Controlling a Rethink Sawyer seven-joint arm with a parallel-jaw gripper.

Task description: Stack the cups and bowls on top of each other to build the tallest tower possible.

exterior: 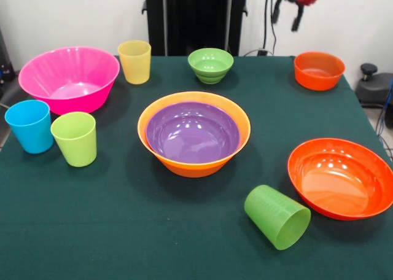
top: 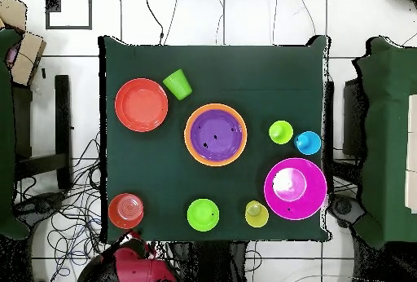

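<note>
The purple bowl [exterior: 193, 131] [top: 216, 134] sits nested in the large orange bowl [exterior: 195, 164] [top: 189, 136] at mid-table. The small green bowl [exterior: 210, 64] [top: 203, 214] and yellow cup [exterior: 134, 61] [top: 256, 213] stand apart near the robot's side. The pink bowl [exterior: 69, 77] [top: 295, 187], blue cup [exterior: 31, 126] [top: 308, 143] and lime cup [exterior: 75, 138] [top: 281, 132] group together. The darker green cup [exterior: 277, 217] [top: 177, 84] lies on its side by the red-orange bowl [exterior: 341, 177] [top: 141, 104]. My gripper [exterior: 287, 19] hangs open and empty, at the table's far edge by the small orange bowl [exterior: 319, 70] [top: 125, 210].
The dark green table cloth [exterior: 123, 231] [top: 269, 75] covers the table. My black pedestal [exterior: 195, 19] stands behind the far edge. Cables lie on the floor beside the table [top: 69, 213].
</note>
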